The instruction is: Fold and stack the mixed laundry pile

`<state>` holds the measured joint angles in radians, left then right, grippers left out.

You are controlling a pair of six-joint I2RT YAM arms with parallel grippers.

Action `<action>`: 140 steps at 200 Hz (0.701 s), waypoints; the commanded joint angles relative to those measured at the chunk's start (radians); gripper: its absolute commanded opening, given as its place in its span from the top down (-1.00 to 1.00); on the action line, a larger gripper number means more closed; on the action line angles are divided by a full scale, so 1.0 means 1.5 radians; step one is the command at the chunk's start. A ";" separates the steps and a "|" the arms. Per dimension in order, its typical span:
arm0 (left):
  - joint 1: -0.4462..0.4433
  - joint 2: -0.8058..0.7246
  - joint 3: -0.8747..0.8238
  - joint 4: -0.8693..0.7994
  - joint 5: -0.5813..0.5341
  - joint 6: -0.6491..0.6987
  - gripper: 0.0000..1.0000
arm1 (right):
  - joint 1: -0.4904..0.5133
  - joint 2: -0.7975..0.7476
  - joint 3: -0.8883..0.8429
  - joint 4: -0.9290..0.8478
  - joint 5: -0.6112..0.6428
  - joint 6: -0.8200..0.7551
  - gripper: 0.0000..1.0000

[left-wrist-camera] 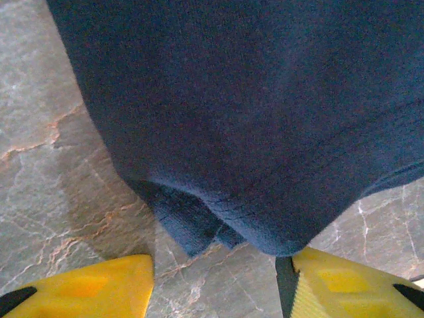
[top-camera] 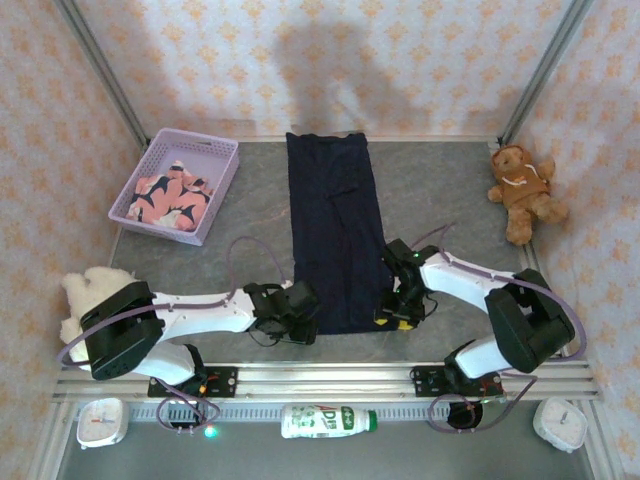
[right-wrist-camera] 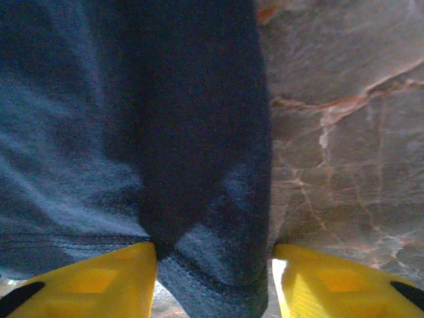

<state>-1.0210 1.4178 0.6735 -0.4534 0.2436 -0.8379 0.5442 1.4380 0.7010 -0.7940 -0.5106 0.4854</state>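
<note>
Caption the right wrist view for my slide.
Open yellow jaws straddle a hem corner of the navy garment on the marbled table.

- Your top camera sits high behind the arm bases (top-camera: 190,375), facing down and forward over the whole desk (top-camera: 450,200).
- Your left wrist camera peers close past the left gripper (left-wrist-camera: 218,268) at the navy garment's (left-wrist-camera: 252,132) near left corner.
- Your right wrist camera sits as close behind the right gripper (right-wrist-camera: 213,255) at the near right corner; all views share that hem.
</note>
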 commanded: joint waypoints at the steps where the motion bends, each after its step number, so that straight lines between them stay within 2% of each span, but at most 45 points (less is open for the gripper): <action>1: 0.001 0.021 0.007 0.029 -0.017 0.001 -0.07 | 0.004 0.004 -0.011 0.045 -0.011 0.011 0.06; 21: 0.003 0.003 0.011 0.011 -0.030 0.002 -0.06 | 0.003 0.004 -0.008 0.040 -0.005 0.006 0.12; 51: 0.005 -0.058 0.018 -0.013 -0.030 0.017 0.05 | 0.003 -0.001 -0.005 0.033 -0.003 0.002 0.13; 83: 0.017 -0.099 0.011 -0.039 -0.035 0.029 0.00 | 0.004 0.001 0.002 0.039 -0.004 0.002 0.24; 108: 0.029 -0.075 0.000 -0.013 -0.034 0.019 -0.11 | 0.003 0.020 0.017 0.040 -0.007 -0.001 0.32; 140: 0.029 -0.003 0.018 0.014 -0.026 0.019 -0.11 | 0.003 0.031 0.030 0.031 -0.005 -0.010 0.32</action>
<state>-0.9810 1.3483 0.6788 -0.4511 0.2241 -0.8139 0.5442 1.4639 0.7219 -0.8234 -0.4904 0.4927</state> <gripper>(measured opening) 0.559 0.342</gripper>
